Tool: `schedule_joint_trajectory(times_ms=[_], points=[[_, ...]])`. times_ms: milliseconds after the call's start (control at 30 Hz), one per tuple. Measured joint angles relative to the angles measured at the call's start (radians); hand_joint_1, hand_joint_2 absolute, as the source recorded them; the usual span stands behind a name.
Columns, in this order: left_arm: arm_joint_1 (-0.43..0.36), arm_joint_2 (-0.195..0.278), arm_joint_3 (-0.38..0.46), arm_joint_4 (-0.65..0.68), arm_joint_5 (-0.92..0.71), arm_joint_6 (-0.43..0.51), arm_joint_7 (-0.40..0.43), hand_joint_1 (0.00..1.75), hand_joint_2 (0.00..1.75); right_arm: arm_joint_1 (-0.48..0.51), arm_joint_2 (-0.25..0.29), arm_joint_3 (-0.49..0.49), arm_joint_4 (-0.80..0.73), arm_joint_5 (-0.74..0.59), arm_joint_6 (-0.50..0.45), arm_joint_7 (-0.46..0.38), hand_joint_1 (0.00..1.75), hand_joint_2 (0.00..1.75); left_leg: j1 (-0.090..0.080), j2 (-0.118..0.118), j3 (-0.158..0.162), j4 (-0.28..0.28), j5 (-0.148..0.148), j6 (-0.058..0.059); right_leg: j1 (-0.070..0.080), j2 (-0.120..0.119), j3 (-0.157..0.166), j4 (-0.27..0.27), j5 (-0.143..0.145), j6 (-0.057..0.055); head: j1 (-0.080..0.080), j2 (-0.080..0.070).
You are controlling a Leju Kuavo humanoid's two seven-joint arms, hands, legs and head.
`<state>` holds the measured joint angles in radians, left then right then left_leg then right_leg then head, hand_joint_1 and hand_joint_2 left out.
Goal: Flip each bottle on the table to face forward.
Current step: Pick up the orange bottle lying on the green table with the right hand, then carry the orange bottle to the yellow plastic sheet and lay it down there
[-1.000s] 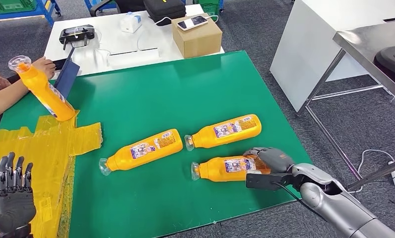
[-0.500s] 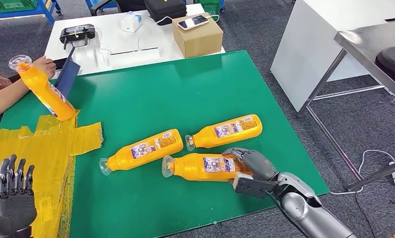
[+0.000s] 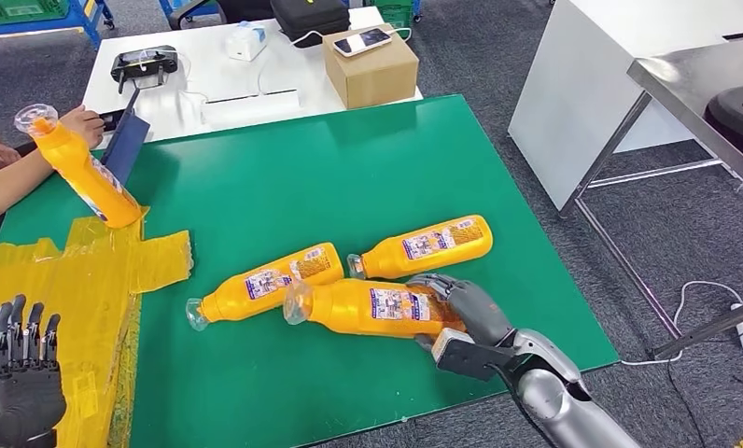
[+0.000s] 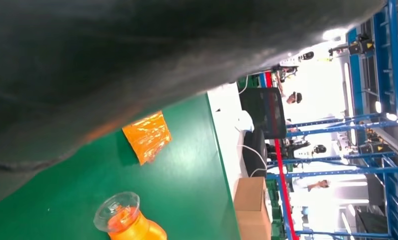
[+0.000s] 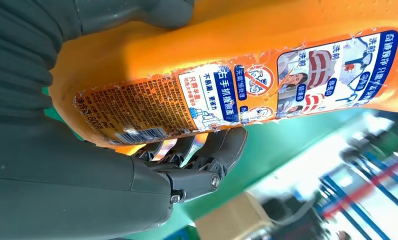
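Above the green table mat (image 3: 368,177), near its front edge, we find the right hand (image 3: 461,313) grasping the base of a lifted orange plastic bottle (image 3: 372,308), presumably for turning; two like bottles lie just behind. The left hand (image 3: 18,378) hovers unclenched, holding nothing.

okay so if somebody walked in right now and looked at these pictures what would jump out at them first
Bright orange bottles on the green table: the right robot hand grips one bottle near the front edge, its cap end overlapping a second bottle, with a third bottle just behind. At the far left, a person's hand is behind a standing bottle on yellow tape.
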<state>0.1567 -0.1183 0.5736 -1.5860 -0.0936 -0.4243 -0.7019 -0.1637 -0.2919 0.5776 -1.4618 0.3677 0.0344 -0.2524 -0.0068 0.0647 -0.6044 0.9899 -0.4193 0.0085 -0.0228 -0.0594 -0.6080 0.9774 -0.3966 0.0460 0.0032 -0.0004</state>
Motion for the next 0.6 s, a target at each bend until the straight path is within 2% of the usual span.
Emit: schedule_joint_trajectory(times_ms=[33, 167, 300, 433, 533, 600], points=[[0.000, -0.003, 0.003, -0.001, 0.002, -0.007, 0.000, 0.00, 0.00, 0.008, 0.014, -0.006, -0.012, 0.000, -0.002, -0.004, 1.75, 1.75, 0.000, 0.000, 0.000, 0.000, 0.000, 0.000, 0.000, 0.000, 0.000, 0.000, 0.000, 0.000, 0.000, 0.000], [-0.005, -0.025, 0.029, 0.006, 0.044, -0.098, 0.028, 0.00, 1.75, 0.035, 0.074, -0.031, -0.047, -0.001, -0.011, -0.032, 1.75, 1.75, 0.001, 0.000, 0.000, 0.000, 0.000, 0.000, 0.000, 0.000, 0.000, 0.000, 0.000, 0.000, 0.000, 0.000], [-0.004, -0.060, 0.053, 0.018, 0.158, -0.246, 0.156, 0.00, 1.75, 0.054, 0.133, -0.058, -0.078, 0.005, -0.048, -0.072, 1.75, 1.75, 0.001, 0.000, 0.000, 0.000, 0.000, 0.000, 0.000, 0.000, 0.000, 0.000, 0.000, 0.000, 0.000, 0.000], [0.022, -0.112, 0.052, 0.002, 0.228, -0.350, 0.225, 0.00, 1.75, 0.074, 0.183, -0.083, -0.142, -0.016, -0.078, -0.098, 1.75, 1.75, 0.000, 0.000, 0.000, 0.000, 0.000, 0.000, -0.001, 0.000, 0.000, 0.000, 0.000, 0.000, 0.000, 0.000], [0.051, -0.152, 0.027, -0.034, 0.222, -0.368, 0.232, 0.00, 1.75, 0.073, 0.212, -0.091, -0.168, -0.029, -0.080, -0.100, 1.75, 1.75, 0.000, 0.000, 0.000, 0.000, 0.000, 0.000, -0.001, 0.000, 0.000, 0.000, 0.000, 0.000, 0.000, 0.000], [0.073, -0.172, -0.012, -0.065, 0.165, -0.337, 0.200, 0.00, 1.75, 0.068, 0.233, -0.092, -0.173, -0.033, -0.085, -0.097, 1.75, 1.75, 0.000, 0.000, 0.000, 0.000, 0.000, 0.000, -0.001, 0.000, 0.000, 0.000, 0.000, 0.000, 0.000, 0.000]])
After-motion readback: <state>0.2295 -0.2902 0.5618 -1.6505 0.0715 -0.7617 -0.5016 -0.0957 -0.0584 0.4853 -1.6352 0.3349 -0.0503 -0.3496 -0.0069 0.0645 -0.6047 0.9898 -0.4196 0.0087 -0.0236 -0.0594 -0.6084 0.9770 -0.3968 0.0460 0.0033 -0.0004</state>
